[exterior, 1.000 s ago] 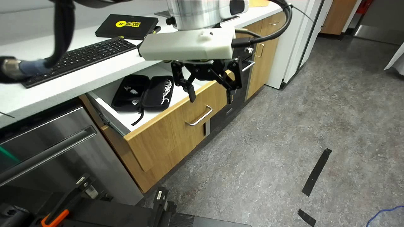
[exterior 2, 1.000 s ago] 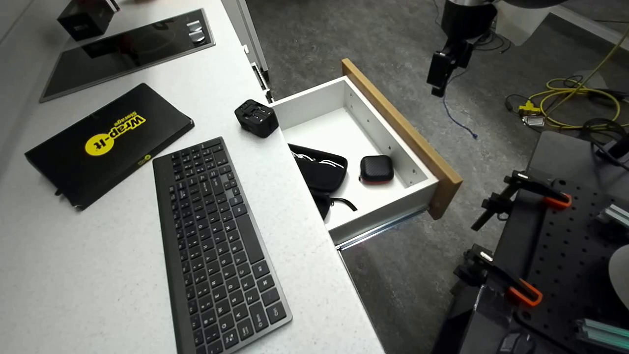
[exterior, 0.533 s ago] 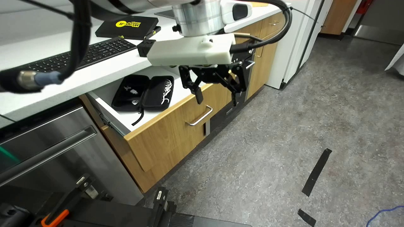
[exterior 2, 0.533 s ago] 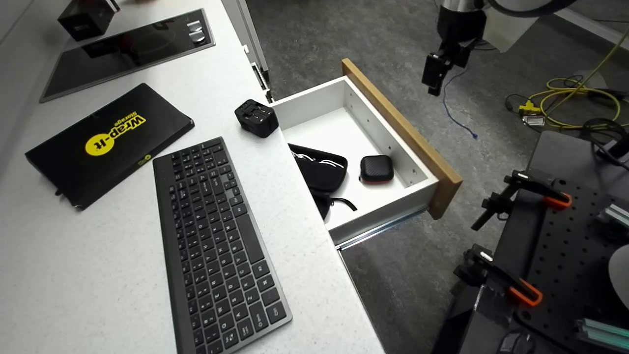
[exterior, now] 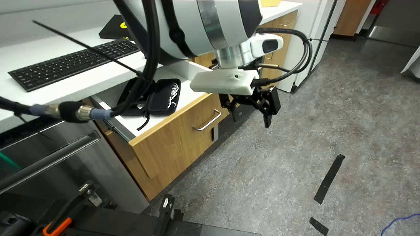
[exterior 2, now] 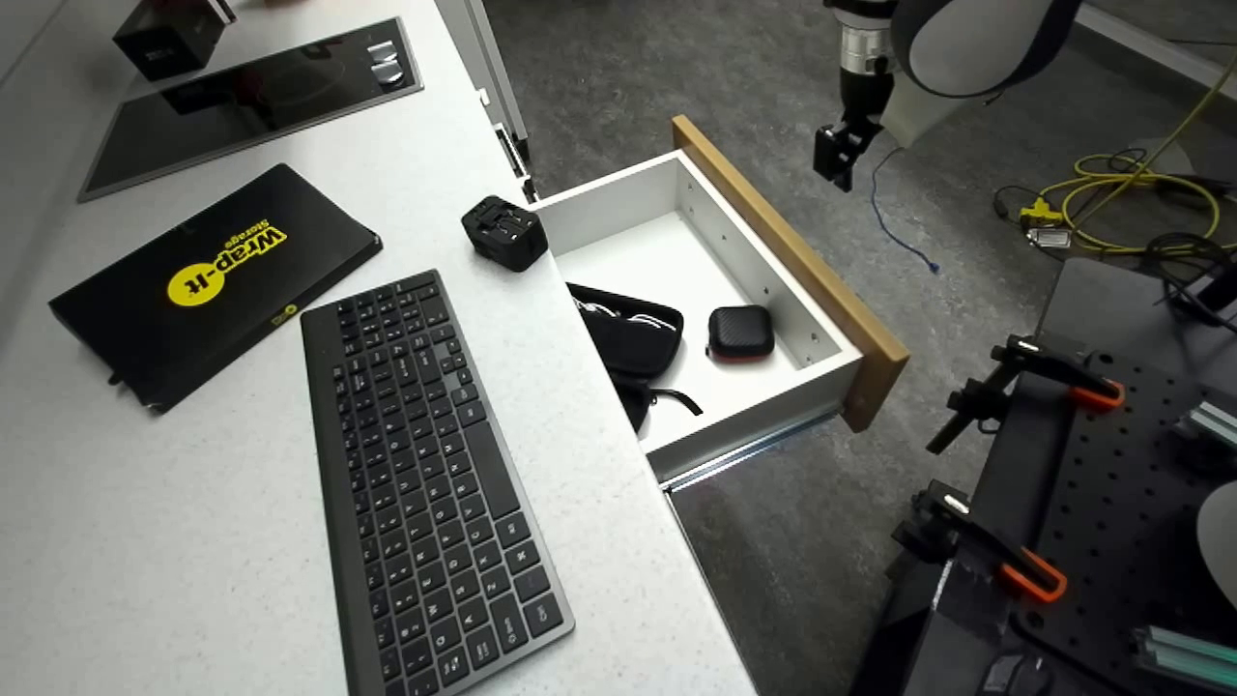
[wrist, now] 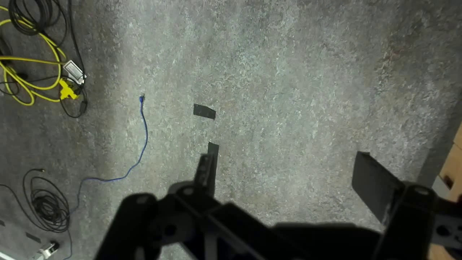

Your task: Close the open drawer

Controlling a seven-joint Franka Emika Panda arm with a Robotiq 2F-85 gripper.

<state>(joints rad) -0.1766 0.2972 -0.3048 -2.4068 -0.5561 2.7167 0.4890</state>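
The drawer [exterior: 170,144] stands pulled out from under the counter, with its oak front and silver bar handle [exterior: 207,121] facing the floor area. Its white interior and the top edge of the front [exterior 2: 788,266] show in an exterior view. My gripper [exterior: 251,119] is open and empty, pointing down over the floor on the outer side of the drawer front. It also shows in an exterior view [exterior 2: 837,166], apart from the front. In the wrist view my open fingers [wrist: 284,164] have only floor between them. Light wood shows at that view's right edge; I cannot tell which part it is.
Inside the drawer lie an open black pouch [exterior: 164,96] and a small black case [exterior 2: 740,333]. A keyboard [exterior 2: 435,483], a black cube [exterior 2: 504,233] and a black box [exterior 2: 217,280] lie on the counter. A dark bench with clamps [exterior 2: 1053,372] stands across from the drawer.
My gripper has moved lower and away to the right in an exterior view, and slightly toward the drawer front's side in an exterior view. It stays open. The drawer has not moved.
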